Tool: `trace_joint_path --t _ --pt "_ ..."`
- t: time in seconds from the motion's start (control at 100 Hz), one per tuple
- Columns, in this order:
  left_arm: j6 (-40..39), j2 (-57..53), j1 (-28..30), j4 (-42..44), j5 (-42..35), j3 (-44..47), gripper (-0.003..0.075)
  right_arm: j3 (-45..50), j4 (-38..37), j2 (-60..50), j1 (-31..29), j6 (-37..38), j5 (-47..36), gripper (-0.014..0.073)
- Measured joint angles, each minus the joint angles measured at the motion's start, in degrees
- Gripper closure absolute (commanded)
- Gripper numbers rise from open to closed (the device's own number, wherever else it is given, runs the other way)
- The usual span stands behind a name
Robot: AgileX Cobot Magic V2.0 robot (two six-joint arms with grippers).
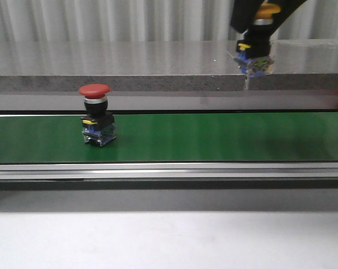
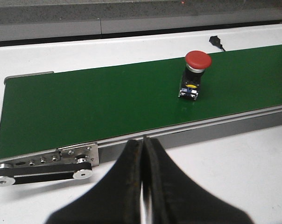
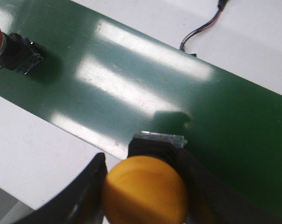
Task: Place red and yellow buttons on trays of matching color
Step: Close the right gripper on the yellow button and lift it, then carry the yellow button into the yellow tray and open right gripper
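Front view: green conveyor belt (image 1: 214, 137) running across the frame, smooth and matte, edged by a silver metal rail. Red button (image 1: 95, 89) stands upright on the belt toward the left, a domed mushroom cap on a black collar above a blue and yellow contact block. At upper right, the right gripper (image 1: 257, 25) holds the yellow button (image 1: 267, 9) aloft, well above the belt, its contact block hanging below; the left arm is out of frame here.

Left wrist view: left gripper (image 2: 143, 158) with its black fingers (image 2: 127, 172) pressed together, nothing between them, hovering over the white desk (image 2: 225, 168) just short of the belt. Only this view shows the belt's end, with its bolted metal bracket and black rollers (image 2: 43, 168). The red button stands upright on the belt.

Right wrist view: glossy yellow dome fills the gap between the dark fingers (image 3: 85, 186), which clamp it on both sides. Glare streaks mark the belt below. A multicoloured cable (image 3: 204, 25), barely seen elsewhere, lies on the desk beyond the belt.
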Motion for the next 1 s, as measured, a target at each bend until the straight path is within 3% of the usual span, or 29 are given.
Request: trace_joint_path --t 0.34,0.74,1.0 --pt "0.0 0.0 0.0 0.0 0.0 0.0 0.0741 7.0 -0.75 -10.73 -12.89 0.89 1.08 0.041" --pt "0.0 0.0 0.0 0.0 0.0 0.0 0.0741 12.66 -1.45 -13.4 -34.64 4.51 2.86 0.041" --pt "0.0 0.0 0.0 0.0 0.0 0.0 0.0741 17.34 -1.64 -13.4 -49.78 9.04 -1.59 0.041"
